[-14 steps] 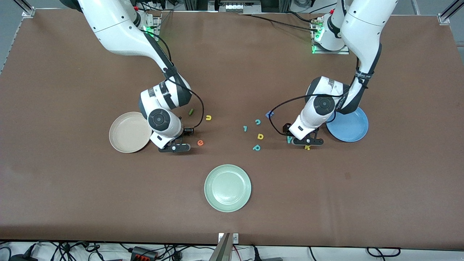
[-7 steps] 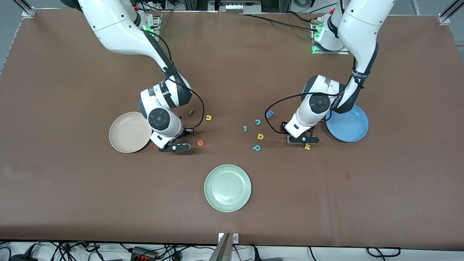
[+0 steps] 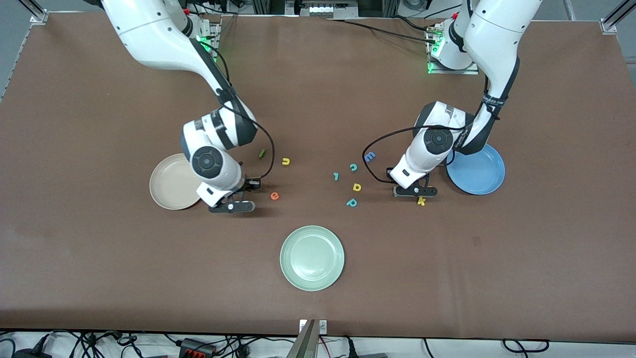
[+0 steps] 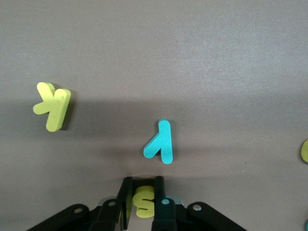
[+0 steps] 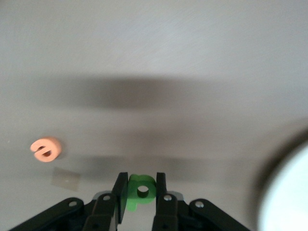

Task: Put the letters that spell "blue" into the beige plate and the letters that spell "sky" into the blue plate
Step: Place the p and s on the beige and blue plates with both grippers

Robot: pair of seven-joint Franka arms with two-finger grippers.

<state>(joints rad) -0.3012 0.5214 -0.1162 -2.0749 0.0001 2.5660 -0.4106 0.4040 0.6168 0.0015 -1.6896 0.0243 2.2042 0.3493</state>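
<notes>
You are at the first pickup on each side, both plates bare. Take the scene from the big things down. The brown counter [image 3: 99, 248] carries three plates. The round beige plate with a raised rim [image 3: 169, 191] lies just beside the right gripper [image 3: 231, 207], toward the right arm's end; the round bright blue plate [image 3: 479, 171] lies just beside the left gripper [image 3: 415, 191], toward the left arm's end. The pale green plate [image 3: 312, 257] is no target.

The right gripper's fingers are closed on the small dark green foam b [image 5: 141, 190], low over the counter. Next it calls for a short lift and a carry over the beige rim, then a release. The orange foam e [image 3: 274, 196] lies near those fingers on the side away from the beige plate; the yellow foam u [image 3: 285, 161] and the thin dark green bar l [image 3: 261, 153] lie a little farther off.

The left gripper's fingers are pinched fully onto the small yellow foam s [image 4: 143, 201], right at the counter. Lift it straight and carry it over the blue plate. The teal foam y [image 4: 160, 142] lies just ahead of those fingertips, so clear it on the way up. The yellow foam k [image 4: 52, 106] sits off to one side, apart.
</notes>
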